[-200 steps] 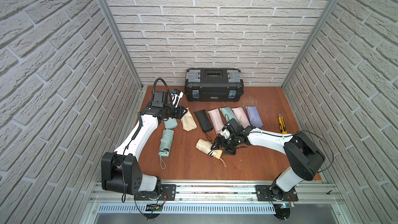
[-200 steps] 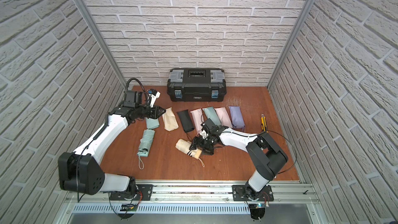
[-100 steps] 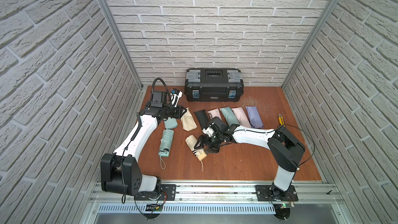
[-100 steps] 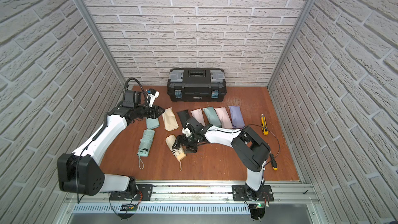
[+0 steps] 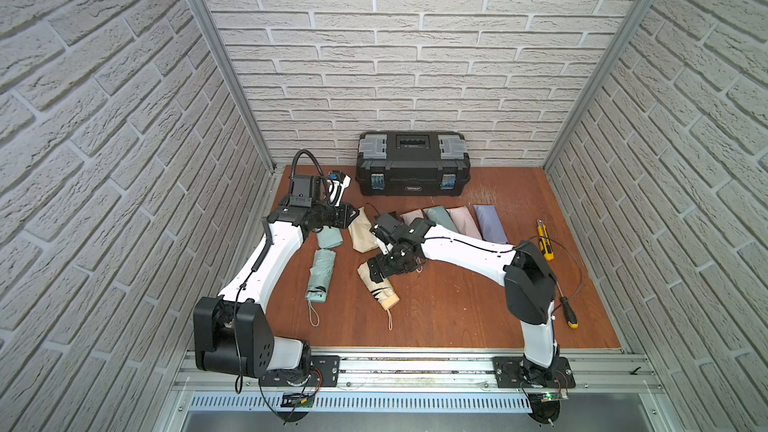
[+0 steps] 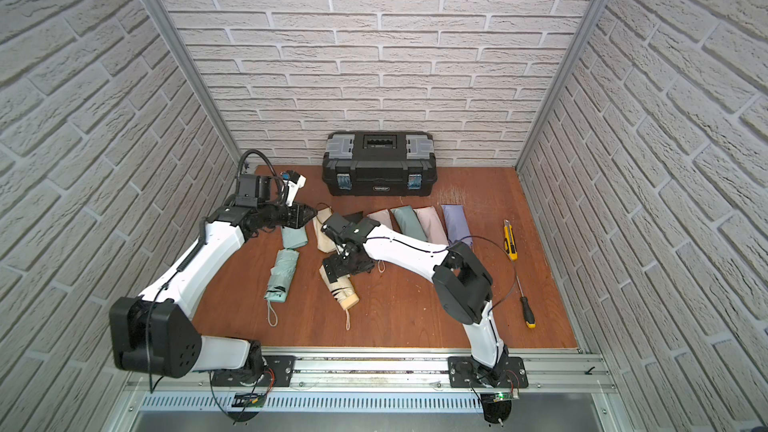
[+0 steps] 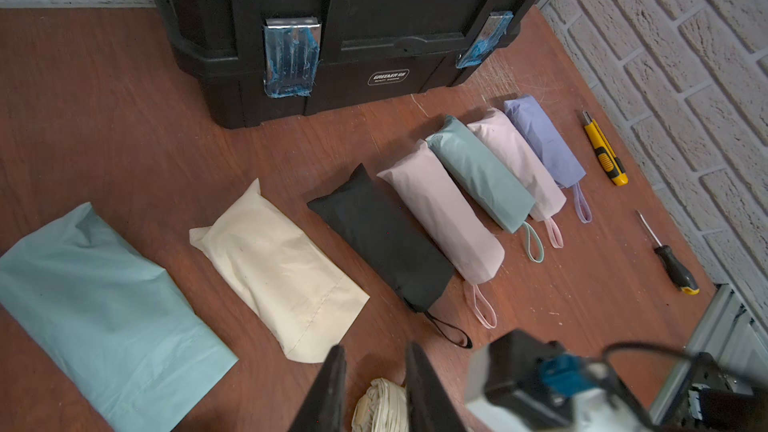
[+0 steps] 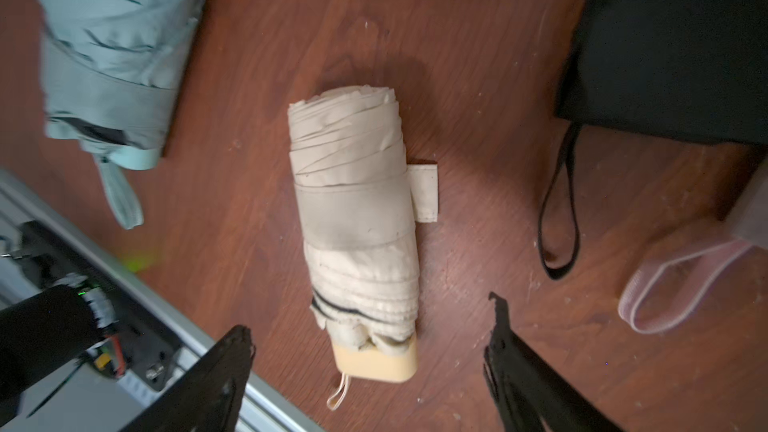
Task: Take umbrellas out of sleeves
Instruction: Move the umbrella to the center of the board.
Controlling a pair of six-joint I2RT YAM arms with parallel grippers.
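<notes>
At the centre of the surface [image 5: 457, 305] in both top views, the cream umbrella [image 5: 376, 284] lies bare, its handle toward the lower edge of the frame. The right claw [image 8: 370, 315] hangs over its upper end with jaws spread wide and nothing in them. Left of it in the frame lies the mint umbrella [image 5: 322, 274], also bare. Above them the mint sleeve [image 7: 104, 297] and cream sleeve [image 7: 278, 268] lie flat and empty. The left claw [image 7: 374, 347], at the upper left of the surface, has its jaws a little apart and holds nothing. Two umbrellas look done. The row from the black sleeve [image 7: 382, 238] rightward to the lavender sleeve [image 7: 544, 139] looks full, with loops poking out. The sensible move, I judge, is to raise the right claw straight up, clear of the cream strap tab. It can then take the black one by its loop end while the left claw pins the sleeve's closed end.
</notes>
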